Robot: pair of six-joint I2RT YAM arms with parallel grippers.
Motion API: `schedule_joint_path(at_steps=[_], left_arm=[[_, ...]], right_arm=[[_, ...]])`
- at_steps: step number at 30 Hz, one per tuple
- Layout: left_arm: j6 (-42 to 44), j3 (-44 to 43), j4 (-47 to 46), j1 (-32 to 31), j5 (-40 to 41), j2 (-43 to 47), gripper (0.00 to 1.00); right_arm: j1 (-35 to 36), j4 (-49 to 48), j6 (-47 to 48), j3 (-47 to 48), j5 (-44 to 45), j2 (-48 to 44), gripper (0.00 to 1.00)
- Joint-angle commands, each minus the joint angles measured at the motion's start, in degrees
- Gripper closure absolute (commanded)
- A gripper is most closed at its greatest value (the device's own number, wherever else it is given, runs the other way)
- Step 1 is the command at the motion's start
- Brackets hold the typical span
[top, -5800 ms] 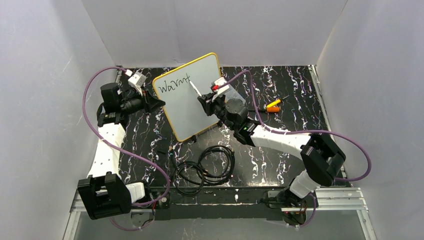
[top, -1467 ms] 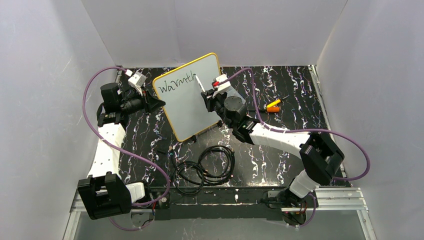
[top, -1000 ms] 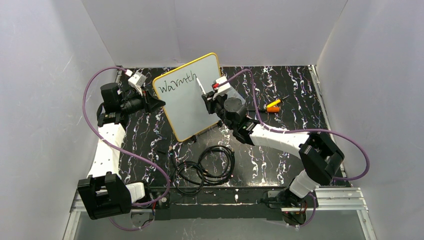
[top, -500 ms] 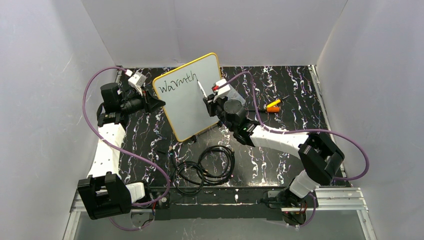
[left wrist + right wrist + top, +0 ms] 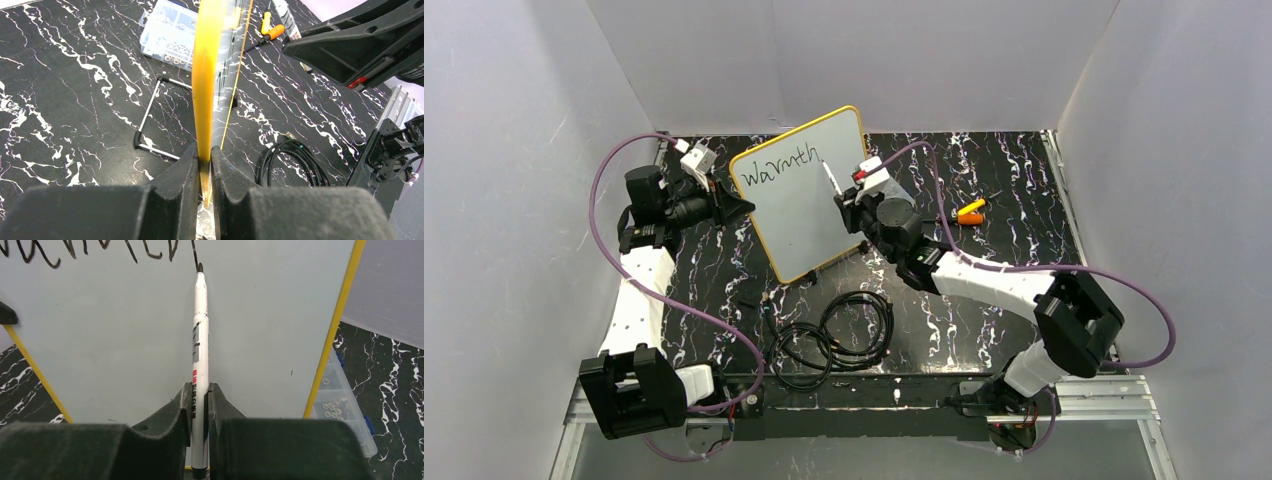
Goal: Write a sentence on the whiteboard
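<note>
The whiteboard (image 5: 809, 205), white with a yellow frame, stands tilted at the table's back middle. Black writing (image 5: 774, 166) on its top line reads "Warmth"; it also shows at the top of the right wrist view (image 5: 100, 252). My left gripper (image 5: 742, 205) is shut on the board's left yellow edge (image 5: 205, 90), the jaws pinching the frame (image 5: 205, 159). My right gripper (image 5: 844, 208) is shut on a white marker (image 5: 200, 340), its tip (image 5: 824, 165) just below and right of the word's last letter, at the board's face.
A clear compartment box (image 5: 172, 35) lies behind the board, also in the right wrist view (image 5: 345, 405). Orange-handled tools (image 5: 970, 212) lie at the back right. Coiled black cables (image 5: 834, 335) lie near the front middle. A metal stand leg (image 5: 150, 120) rests behind the board.
The word grew from "Warmt" to "Warmth". Since then the marker tip has slipped slightly down and right from the last letter. The left gripper and board have not moved.
</note>
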State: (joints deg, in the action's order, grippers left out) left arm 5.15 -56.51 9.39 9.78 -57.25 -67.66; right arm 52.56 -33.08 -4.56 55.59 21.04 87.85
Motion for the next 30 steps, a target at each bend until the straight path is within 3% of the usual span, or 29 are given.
schedule_joint_path(at_steps=[1, 16, 22, 30], left_arm=[[0.2, 0.1, 3.9, -0.4, -1.0, 0.9, 1.00], [0.2, 0.2, 3.9, -0.6, -0.9, 1.2, 1.00], [0.2, 0.3, 3.8, -0.5, -0.4, 1.4, 1.00], [0.2, 0.3, 3.8, -0.5, -0.2, 1.2, 1.00]], right_arm=[[-0.1, -0.6, 0.8, 0.4, 0.2, -4.7, 0.99], [-1.9, 8.0, 4.4, 3.2, -4.7, -9.2, 0.99], [-4.4, 10.0, 4.3, 3.5, -9.7, -8.9, 0.99], [-5.3, 10.1, 6.8, 5.4, -9.5, -6.6, 0.99]])
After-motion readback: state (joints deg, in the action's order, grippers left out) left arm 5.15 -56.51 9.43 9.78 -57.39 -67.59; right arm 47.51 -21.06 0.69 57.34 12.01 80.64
